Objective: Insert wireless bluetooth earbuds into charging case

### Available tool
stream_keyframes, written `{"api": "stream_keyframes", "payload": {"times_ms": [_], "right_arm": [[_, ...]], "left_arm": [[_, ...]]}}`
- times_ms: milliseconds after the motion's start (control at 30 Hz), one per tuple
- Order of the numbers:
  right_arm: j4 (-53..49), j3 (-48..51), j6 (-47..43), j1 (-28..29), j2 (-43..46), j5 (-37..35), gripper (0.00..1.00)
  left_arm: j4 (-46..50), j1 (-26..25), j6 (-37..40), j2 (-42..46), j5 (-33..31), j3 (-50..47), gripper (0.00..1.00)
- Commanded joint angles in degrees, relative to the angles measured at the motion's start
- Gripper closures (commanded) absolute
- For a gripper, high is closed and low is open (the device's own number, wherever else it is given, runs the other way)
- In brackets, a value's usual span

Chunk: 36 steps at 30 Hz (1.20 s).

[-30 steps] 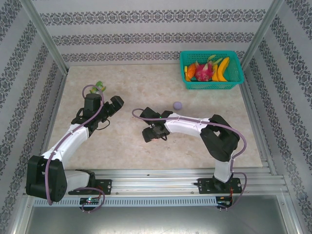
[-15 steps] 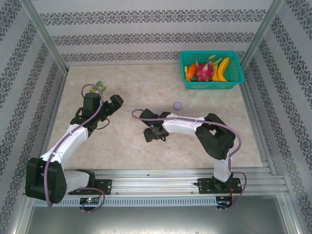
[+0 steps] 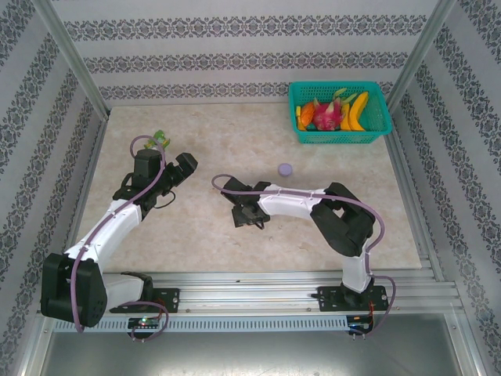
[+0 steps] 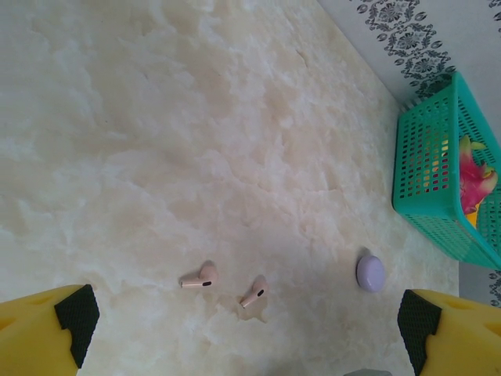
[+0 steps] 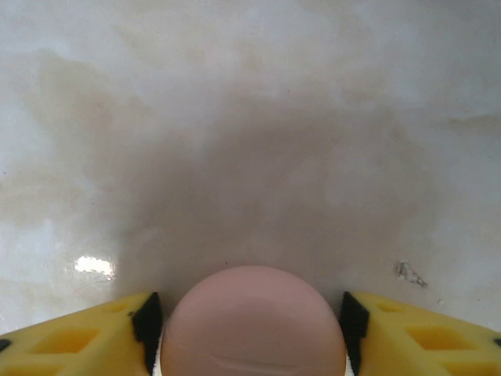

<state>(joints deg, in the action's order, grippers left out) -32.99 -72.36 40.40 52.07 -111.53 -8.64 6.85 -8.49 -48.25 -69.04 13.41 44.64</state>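
Two pale pink-beige earbuds [image 4: 200,276] [image 4: 254,291] lie loose on the marble table, a short way apart, ahead of my left gripper [image 4: 243,345]. That gripper [image 3: 185,168] hovers wide open with nothing between its fingers. A round pink charging case [image 5: 252,325], lid closed, sits between the black pads [image 5: 149,321] of my right gripper [image 5: 252,313], which touch it on both sides. In the top view the right gripper [image 3: 247,213] is low over the table's middle. A lilac round case [image 3: 286,168] [image 4: 370,272] lies closed farther back.
A teal basket [image 3: 376,125] [image 4: 427,180] of fruit stands at the back right corner. A small green object [image 3: 160,139] lies behind the left arm. Patterned walls and metal posts ring the table [image 3: 235,141].
The right gripper has come down a little and closed partly onto the pink case. The left arm has stayed still.
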Motion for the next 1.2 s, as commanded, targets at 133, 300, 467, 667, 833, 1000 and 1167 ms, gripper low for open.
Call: {"api": "stream_keyframes", "payload": {"times_ms": [133,300,467,667,833,1000,1167], "right_arm": [[-6.3,-1.5,8.1,2.1,-3.0,-3.6,0.33],[-7.0,-1.0,11.4,2.2,-3.2,-4.2,0.33],[-7.0,-1.1,13.5,2.3,-3.5,-4.4,0.34],[-6.9,-1.6,13.7,2.2,-4.3,-4.7,0.35],[-6.9,-2.3,13.5,2.2,-5.2,-5.5,0.37],[-6.6,-2.4,12.9,2.1,-5.3,-5.6,0.43],[-5.0,0.2,12.9,1.6,-2.0,-6.3,0.52]], "left_arm": [[-0.2,0.5,-0.3,1.1,-0.4,0.6,0.0],[-0.9,0.5,-0.4,1.3,-0.3,0.2,0.0],[-1.4,0.5,-0.4,1.3,-0.1,-0.2,0.0],[-1.5,0.5,-0.3,1.2,0.0,-0.2,0.0],[-2.1,0.5,-0.5,1.3,0.2,-0.8,0.0],[-2.3,0.5,-0.5,1.3,0.5,-1.1,0.0],[-2.7,0.4,0.0,1.4,1.2,-1.7,0.0]]}}
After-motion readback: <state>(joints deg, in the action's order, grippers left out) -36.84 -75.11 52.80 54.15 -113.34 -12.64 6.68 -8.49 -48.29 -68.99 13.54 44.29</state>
